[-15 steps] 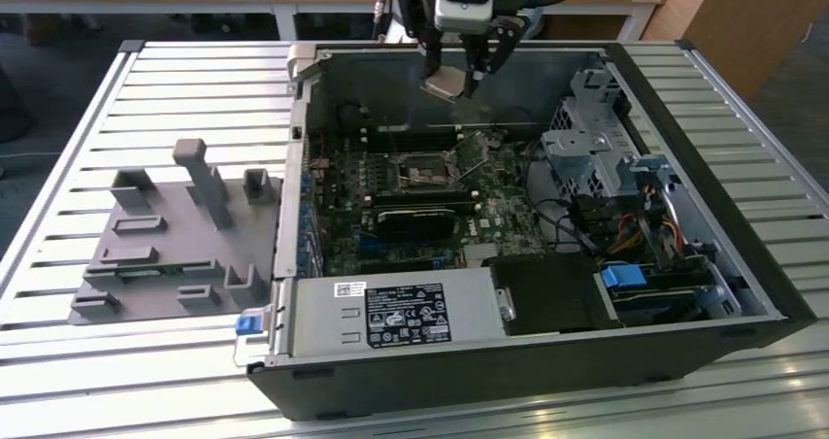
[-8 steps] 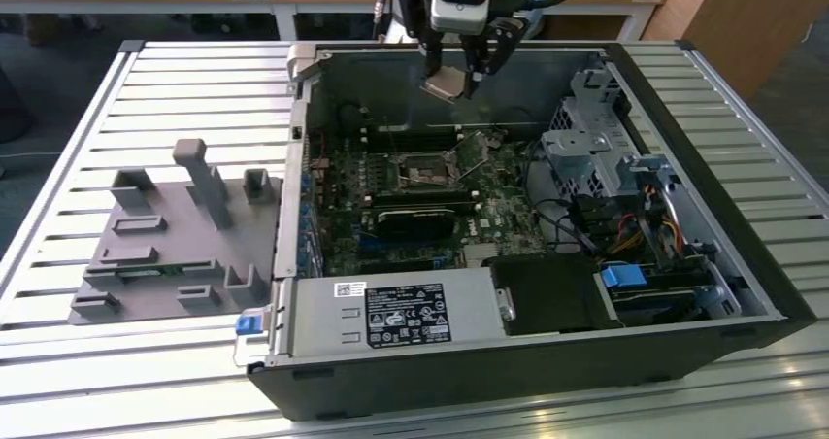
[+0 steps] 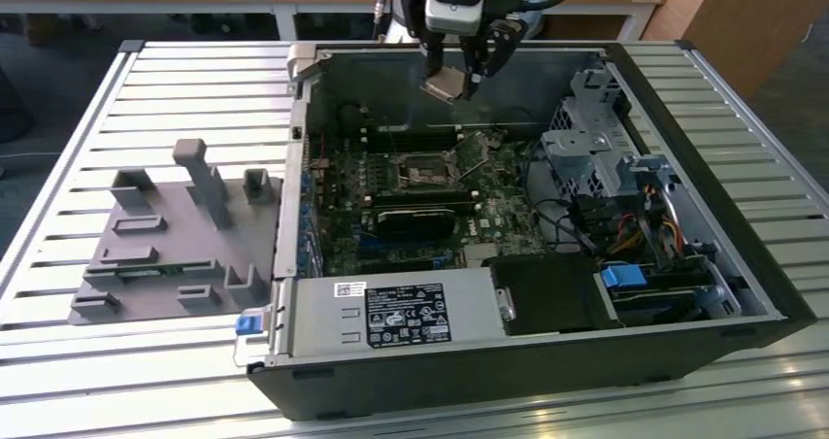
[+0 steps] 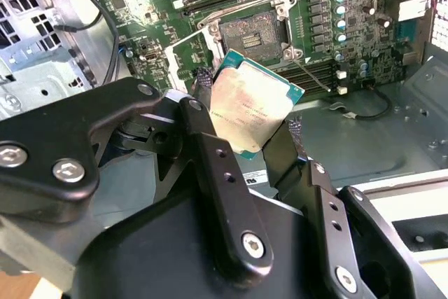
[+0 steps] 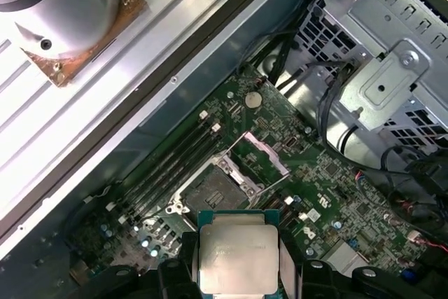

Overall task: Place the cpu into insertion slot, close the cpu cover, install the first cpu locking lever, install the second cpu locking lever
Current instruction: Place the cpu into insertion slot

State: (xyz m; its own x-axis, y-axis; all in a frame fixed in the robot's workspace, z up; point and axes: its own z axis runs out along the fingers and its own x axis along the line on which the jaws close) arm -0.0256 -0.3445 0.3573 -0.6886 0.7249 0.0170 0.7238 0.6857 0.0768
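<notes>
One claw (image 4: 247, 105) tight around the cpu (image 4: 252, 103), well clear of the uncovered insertion slot (image 4: 253, 31).

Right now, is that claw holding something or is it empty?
Gripper: holding the chip over the computer.

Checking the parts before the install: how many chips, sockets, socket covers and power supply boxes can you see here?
Chip: 1, held in the gripper
Socket: 1, empty
Cover: 1, raised open
Power supply box: 1
Total: 4
</notes>
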